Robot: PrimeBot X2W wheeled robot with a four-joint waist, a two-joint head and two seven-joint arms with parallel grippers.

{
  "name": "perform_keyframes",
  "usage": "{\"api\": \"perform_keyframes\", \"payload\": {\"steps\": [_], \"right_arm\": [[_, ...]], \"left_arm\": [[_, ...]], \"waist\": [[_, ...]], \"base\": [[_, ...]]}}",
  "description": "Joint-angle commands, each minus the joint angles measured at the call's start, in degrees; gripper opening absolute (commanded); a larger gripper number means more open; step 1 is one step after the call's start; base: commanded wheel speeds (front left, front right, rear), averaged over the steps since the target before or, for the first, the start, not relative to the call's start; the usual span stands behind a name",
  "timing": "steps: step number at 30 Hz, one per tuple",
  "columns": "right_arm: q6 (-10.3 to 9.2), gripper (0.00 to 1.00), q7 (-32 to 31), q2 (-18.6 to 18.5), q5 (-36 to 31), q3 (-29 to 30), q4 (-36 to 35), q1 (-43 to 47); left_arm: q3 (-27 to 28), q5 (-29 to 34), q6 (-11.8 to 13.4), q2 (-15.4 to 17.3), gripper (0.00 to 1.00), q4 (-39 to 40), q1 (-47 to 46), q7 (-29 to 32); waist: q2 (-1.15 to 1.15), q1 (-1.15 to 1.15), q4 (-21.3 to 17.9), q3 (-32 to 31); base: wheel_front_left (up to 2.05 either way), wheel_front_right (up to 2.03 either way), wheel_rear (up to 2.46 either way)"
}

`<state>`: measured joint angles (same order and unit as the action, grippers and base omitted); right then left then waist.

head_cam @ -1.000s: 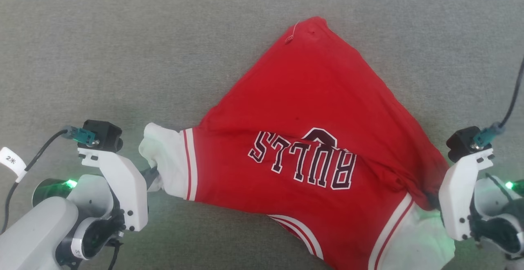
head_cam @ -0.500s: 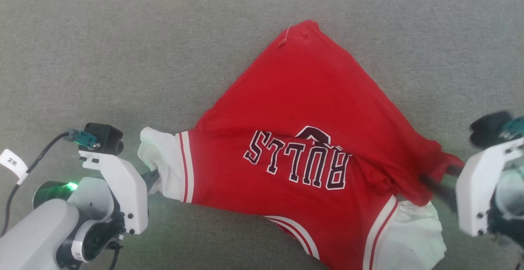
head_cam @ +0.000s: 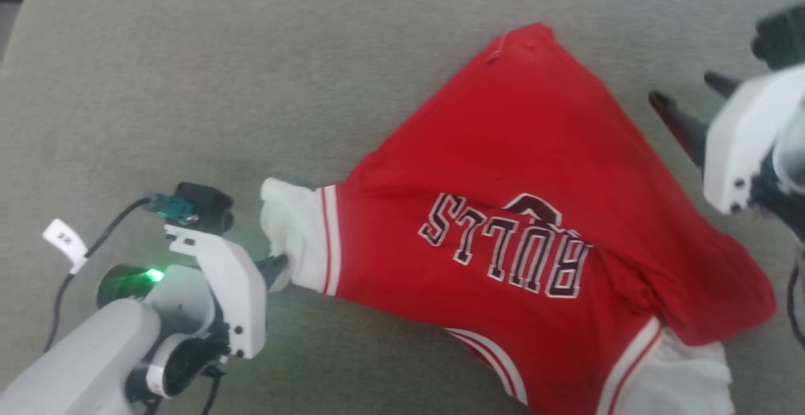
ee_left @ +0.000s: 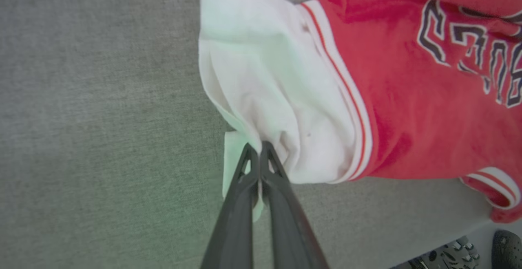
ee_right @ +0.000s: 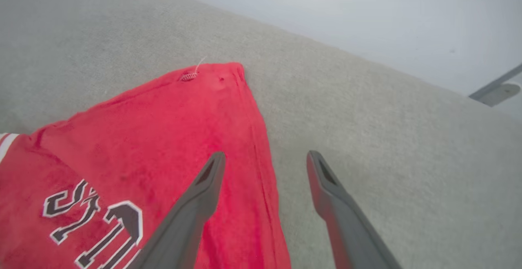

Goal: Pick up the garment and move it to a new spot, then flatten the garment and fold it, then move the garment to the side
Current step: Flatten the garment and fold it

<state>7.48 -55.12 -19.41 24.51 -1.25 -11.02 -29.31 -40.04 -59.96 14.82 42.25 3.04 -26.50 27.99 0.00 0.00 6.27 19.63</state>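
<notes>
Near: your left gripper (ee_left: 257, 148) is pinched tight on the white end of the garment (head_cam: 503, 214), which lies rumpled on the grey cushion (head_cam: 188, 88). Far: your right gripper (head_cam: 687, 91) hovers spread wide and empty, just beside the red edge. Risk: a one-handed pull would likely drag and bunch the cloth instead of flattening it.

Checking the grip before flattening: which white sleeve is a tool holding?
The white sleeve on the robot's left, pinched by the shut left tool; the other sleeve lies free.
</notes>
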Motion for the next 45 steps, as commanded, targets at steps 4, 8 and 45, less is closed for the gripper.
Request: {"api": "perform_keyframes", "payload": {"steps": [4,8,45], "right_arm": [[0.02,1.0,6.0,-3.0,-1.0,-5.7,11.3,-9.9],[0.02,1.0,8.4,-3.3,0.0,-9.2,22.2,-16.9],[0.01,0.0,9.3,-7.5,13.9,-30.3,48.6,-34.6]], "left_arm": [[-1.4,1.4,-1.4,-2.5,0.0,-0.6,-2.5,-0.1],[-2.5,2.1,-2.8,-4.5,0.0,-1.7,-4.4,-0.2],[1.7,2.5,-5.3,0.7,0.0,-11.4,-23.4,8.6]], "waist": [[0.0,0.0,4.9,2.5],[0.0,0.0,7.9,4.0],[0.0,0.0,2.7,-6.3]], "base": [[0.0,0.0,0.0],[0.0,0.0,0.0],[0.0,0.0,0.0]]}}
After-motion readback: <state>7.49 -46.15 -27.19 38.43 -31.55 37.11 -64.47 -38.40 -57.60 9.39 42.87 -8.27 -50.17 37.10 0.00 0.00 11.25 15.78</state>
